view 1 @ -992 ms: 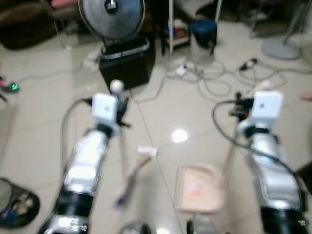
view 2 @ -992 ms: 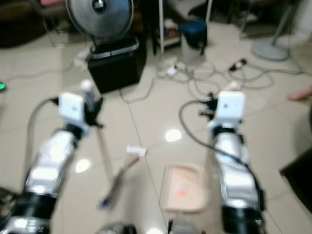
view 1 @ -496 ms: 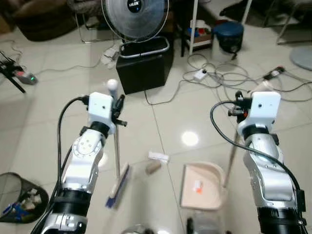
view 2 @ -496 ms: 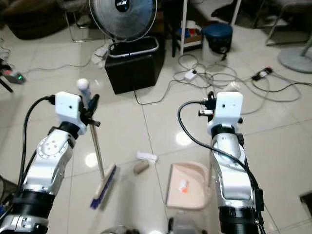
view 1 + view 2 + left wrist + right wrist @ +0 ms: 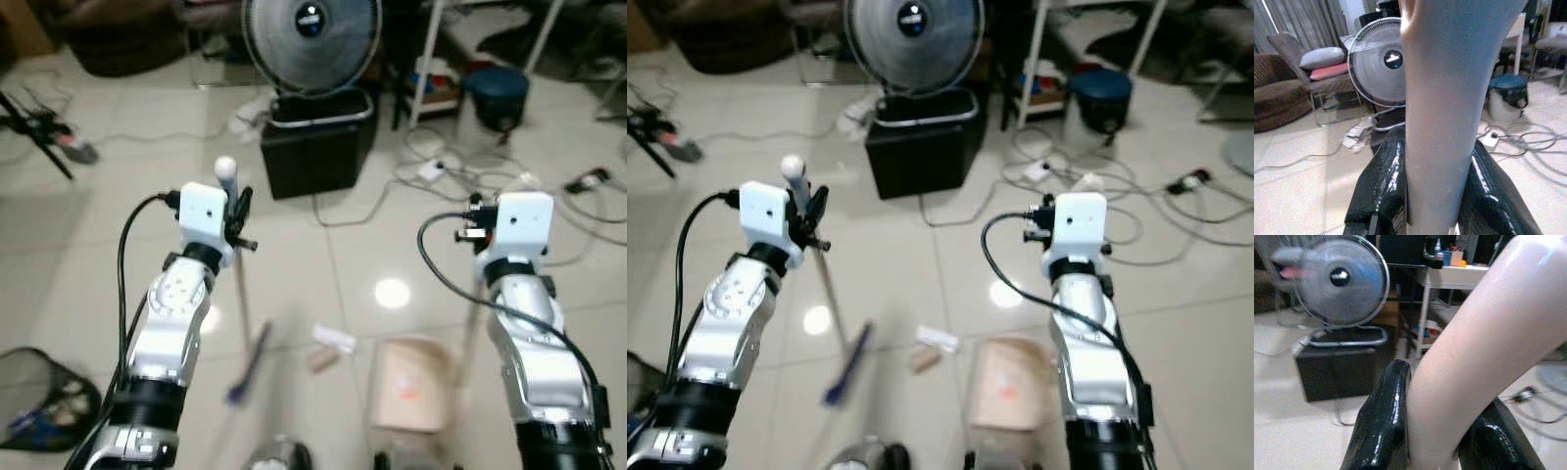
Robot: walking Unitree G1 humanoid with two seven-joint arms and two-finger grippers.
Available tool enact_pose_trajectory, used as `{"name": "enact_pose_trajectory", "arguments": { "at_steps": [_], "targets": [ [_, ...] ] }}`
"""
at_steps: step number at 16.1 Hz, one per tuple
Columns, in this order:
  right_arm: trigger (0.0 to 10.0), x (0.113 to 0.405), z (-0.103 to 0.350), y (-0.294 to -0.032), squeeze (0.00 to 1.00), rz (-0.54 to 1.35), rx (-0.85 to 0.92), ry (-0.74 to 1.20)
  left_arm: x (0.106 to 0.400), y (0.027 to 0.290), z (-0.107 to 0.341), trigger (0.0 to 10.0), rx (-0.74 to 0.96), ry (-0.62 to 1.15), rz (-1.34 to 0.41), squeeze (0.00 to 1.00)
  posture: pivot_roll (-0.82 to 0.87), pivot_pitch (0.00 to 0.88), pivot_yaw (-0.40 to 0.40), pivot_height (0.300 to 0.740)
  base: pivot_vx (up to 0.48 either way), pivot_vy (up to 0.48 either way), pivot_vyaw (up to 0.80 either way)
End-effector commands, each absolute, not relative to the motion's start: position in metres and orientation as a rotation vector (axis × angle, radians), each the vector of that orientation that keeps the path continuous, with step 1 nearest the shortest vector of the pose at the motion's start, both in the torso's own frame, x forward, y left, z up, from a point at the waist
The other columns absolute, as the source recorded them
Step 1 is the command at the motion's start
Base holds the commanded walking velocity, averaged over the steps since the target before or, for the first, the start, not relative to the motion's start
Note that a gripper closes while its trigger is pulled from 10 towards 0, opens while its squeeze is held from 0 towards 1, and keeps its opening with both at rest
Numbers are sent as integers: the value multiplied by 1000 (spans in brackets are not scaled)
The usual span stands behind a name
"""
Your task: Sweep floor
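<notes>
From the head camera I saw both arms raised over a pale tiled floor (image 5: 88, 255). The left gripper (image 5: 238, 217) was closed around the broom handle (image 5: 238, 284) just below its rounded white tip; in the left wrist view the two black fingers (image 5: 1383, 188) pressed against either side of the grey shaft. The handle ran down and slightly toward the robot to the broom head (image 5: 247, 364) — blurred, with a blue edge — which sat low at the floor between the arms. The right gripper (image 5: 1050, 223) was clamped on the pale, curved dustpan handle (image 5: 1484, 362), with a black finger (image 5: 1382, 423) on each side of it in the right wrist view. The dustpan (image 5: 409, 384), a beige tray, lay on the floor just to the left of the right arm, a small orange scrap (image 5: 409, 393) inside it. Between broom head and dustpan lay two pieces of litter: a white wrapper (image 5: 335, 338) and, just beside it, a short brown roll (image 5: 319, 359), both apart from the bristles. Farther off stood a fan (image 5: 311, 39) behind a black bin (image 5: 315, 147) — with a tangle of cables (image 5: 431, 181) spread over the tiles to the right. A dark mesh basket (image 5: 34, 392) holding scraps sat at the lower left.
</notes>
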State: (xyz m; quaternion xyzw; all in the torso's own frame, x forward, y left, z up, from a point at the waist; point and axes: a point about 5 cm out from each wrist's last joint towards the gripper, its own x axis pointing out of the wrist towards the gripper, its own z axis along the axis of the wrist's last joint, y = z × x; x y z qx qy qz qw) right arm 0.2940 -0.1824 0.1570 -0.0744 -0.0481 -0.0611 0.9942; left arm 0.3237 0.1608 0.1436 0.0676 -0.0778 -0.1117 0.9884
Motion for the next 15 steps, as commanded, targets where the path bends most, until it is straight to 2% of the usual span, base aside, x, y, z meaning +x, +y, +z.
{"name": "enact_pose_trajectory", "arguments": {
  "at_steps": [1, 8, 15],
  "targets": [
    [10000, 292, 164, -193, 0, -164, -184, -131, 324, 154, 149, 10000, 136, -184, -246, 0, -52, 128, 74, 740, 439, 0, 0],
    [10000, 287, 155, -194, 0, -169, -172, -128, 324, 153, 147, 10000, 134, -170, -257, 0, -41, 138, 77, 740, 422, 0, 0],
    [10000, 277, 147, -201, 0, -172, -200, -156, 325, 166, 134, 10000, 71, -180, -161, 0, -30, 165, 84, 740, 0, 0, 0]
  ]
}}
